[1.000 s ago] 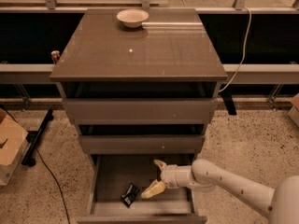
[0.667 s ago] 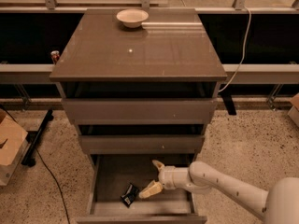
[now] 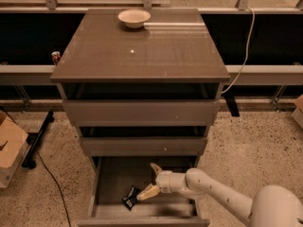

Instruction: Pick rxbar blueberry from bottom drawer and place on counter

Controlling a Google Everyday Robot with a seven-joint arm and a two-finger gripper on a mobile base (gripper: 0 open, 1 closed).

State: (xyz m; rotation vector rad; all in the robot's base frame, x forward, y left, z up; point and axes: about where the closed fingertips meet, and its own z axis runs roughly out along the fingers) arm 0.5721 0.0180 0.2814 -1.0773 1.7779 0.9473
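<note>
In the smooth grey-brown tray of the bottom drawer [image 3: 111, 175], the cream gripper [image 3: 151, 180], fingers spread, sits just beside the small, dark, crinkly-wrapped rxbar blueberry [image 3: 129, 198].

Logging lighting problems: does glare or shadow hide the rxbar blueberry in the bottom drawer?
Camera view: glare streaks the counter beside the bowl; the bottom drawer is dim, yet the rxbar blueberry reads as a dark shape; the gripper, fingers open, sits in the drawer right beside it.
</note>
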